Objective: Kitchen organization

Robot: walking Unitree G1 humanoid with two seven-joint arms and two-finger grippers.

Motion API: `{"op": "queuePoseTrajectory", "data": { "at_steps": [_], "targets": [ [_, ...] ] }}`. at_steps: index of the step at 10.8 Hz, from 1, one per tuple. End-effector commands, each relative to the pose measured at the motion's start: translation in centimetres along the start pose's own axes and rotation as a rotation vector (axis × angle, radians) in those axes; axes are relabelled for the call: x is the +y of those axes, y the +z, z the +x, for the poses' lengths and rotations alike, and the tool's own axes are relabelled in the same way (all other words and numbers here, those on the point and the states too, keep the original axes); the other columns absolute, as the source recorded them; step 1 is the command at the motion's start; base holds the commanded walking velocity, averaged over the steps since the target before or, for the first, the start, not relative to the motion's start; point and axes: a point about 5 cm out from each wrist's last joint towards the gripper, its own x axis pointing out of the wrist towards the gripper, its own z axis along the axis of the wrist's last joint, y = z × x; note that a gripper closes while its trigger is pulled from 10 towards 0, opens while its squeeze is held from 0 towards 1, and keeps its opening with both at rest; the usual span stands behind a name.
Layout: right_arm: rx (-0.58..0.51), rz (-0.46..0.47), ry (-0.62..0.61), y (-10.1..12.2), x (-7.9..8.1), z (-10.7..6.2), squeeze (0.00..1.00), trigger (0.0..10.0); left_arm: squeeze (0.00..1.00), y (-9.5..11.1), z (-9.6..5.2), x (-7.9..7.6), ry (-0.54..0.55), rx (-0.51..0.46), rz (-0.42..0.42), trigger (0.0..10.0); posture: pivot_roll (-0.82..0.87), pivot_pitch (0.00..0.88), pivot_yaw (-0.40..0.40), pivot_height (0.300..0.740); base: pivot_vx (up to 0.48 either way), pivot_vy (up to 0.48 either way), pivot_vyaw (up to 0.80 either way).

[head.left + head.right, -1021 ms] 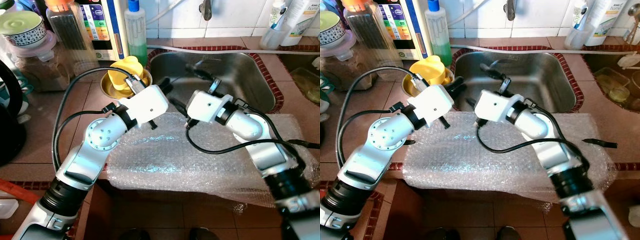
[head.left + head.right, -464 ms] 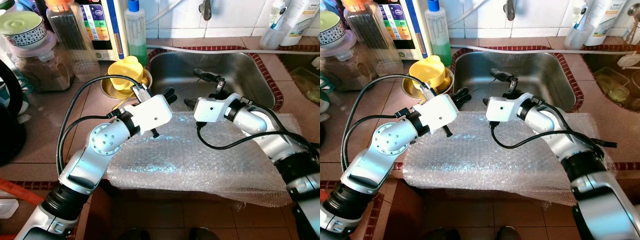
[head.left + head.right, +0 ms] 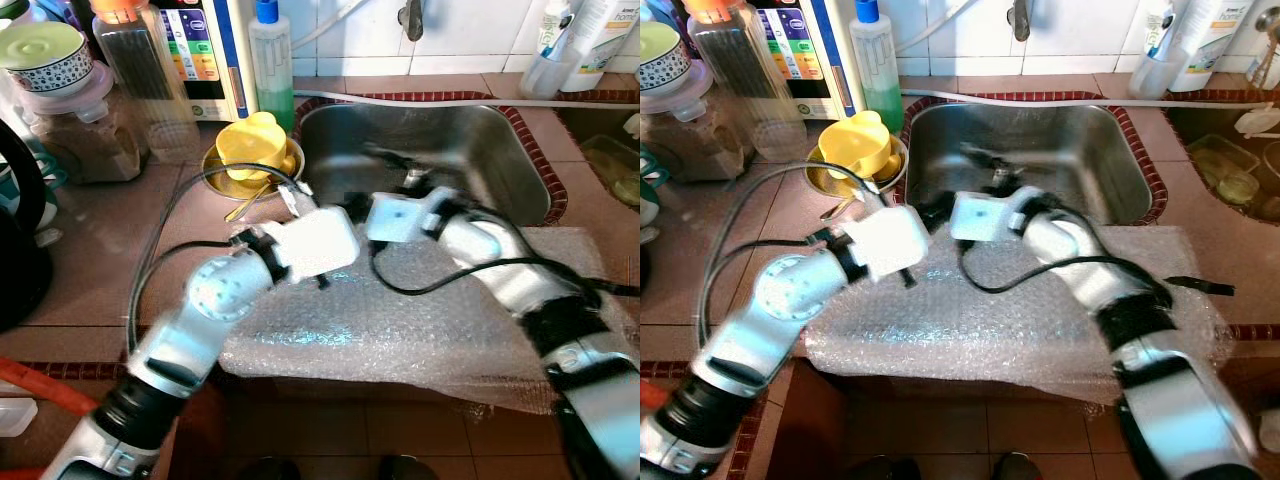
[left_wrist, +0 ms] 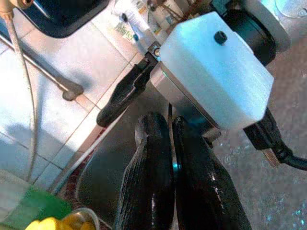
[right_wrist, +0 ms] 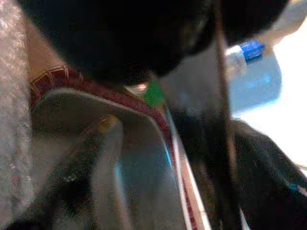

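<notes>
Item: sheet of bubble wrap (image 3: 400, 320), lying flat on the desk (image 3: 110, 260) and overhanging its front edge. It sits directly beneath both of your grippers, and its far edge meets the sink's near rim.

Left gripper (image 4: 165, 139): you have it above the wrap's far left corner, just beside the right wrist housing. In your left wrist view the two black fingers (image 4: 148, 182) lie pressed together with a thin, flat item between them, so it is closed and holding it.

Right gripper (image 3: 385, 160): you have it reaching past the wrap's far edge over the sink. One black finger shows in the left wrist view, but motion blur means you cannot tell whether the fingers are parted or together.

Sink (image 3: 520, 150): stainless steel with a red tiled rim, just beyond both grippers.

Yellow cup (image 3: 248, 145): sits in a metal bowl (image 3: 215, 175) on the desk, beyond and to the left of your left gripper, beside the sink's left rim.

Green soap bottle (image 3: 270, 60): blue-capped, stands behind the bowl, well beyond the left gripper.

Jars (image 3: 70, 110) and containers: stand far to the left of the left gripper.

White tumbler (image 3: 545, 70): stands at the wall, well beyond and to the right of the right gripper.
</notes>
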Motion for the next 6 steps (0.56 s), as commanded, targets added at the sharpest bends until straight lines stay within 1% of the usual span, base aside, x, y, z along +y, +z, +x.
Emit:
{"op": "queuePoseTrajectory", "data": {
  "at_steps": [1,3,6],
  "targets": [
    [-0.031,0.0,-0.015,0.61,-0.38,0.48,0.0,0.0,0.0,0.67,-0.04,-0.21,-0.018,-0.031,0.017,3.6,-0.1,0.172,0.074,0.74,0.0,0.0,0.0],
    [-0.045,0.033,-0.021,1.04,-0.03,0.8,0.0,0.0,0.0,0.59,0.02,-0.25,-0.015,-0.03,0.015,3.9,-0.1,0.174,0.074,0.74,0.0,0.0,0.0],
    [-0.035,0.042,0.014,0.96,0.42,0.54,0.0,0.0,0.0,0.04,-0.11,0.04,0.012,0.004,0.036,4.9,-0.1,0.176,0.072,0.74,0.0,0.0,0.0]
  ]
}}
